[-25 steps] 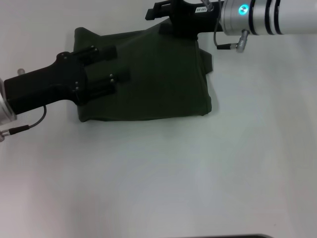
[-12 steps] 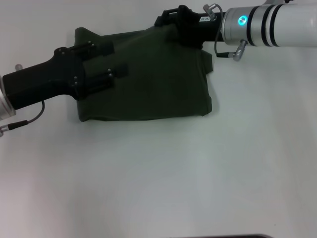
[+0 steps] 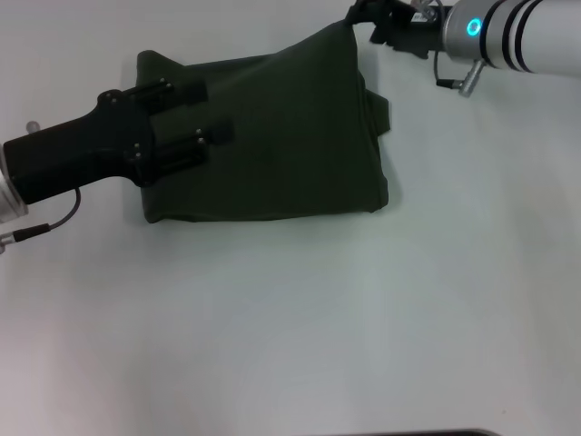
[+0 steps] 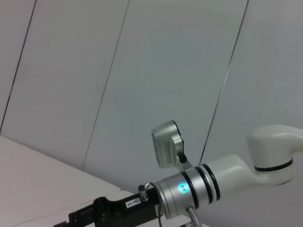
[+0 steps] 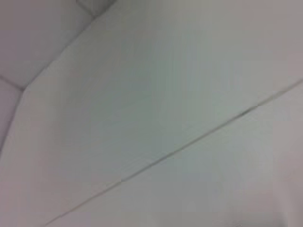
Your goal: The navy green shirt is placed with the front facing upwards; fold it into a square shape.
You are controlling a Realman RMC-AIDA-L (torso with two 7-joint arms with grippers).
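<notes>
The navy green shirt [image 3: 290, 145] lies folded on the white table [image 3: 300, 318] in the head view, lettering hidden. My left gripper [image 3: 215, 113] hovers over the shirt's left part, open, its two black fingers [image 3: 182, 93] spread above the cloth. At the far right corner my right gripper [image 3: 359, 20] is part open at the shirt's edge, which rises in a peak toward it. The left wrist view shows the right arm [image 4: 199, 189] with its blue light against a wall. Only wall panels appear in the right wrist view.
Bare white table stretches in front of the shirt and to its right. A dark strip [image 3: 408, 432] marks the table's near edge.
My right gripper has moved right and toward the far edge, drawing the shirt's far right corner up into a point. The left gripper has stayed almost where it was.
</notes>
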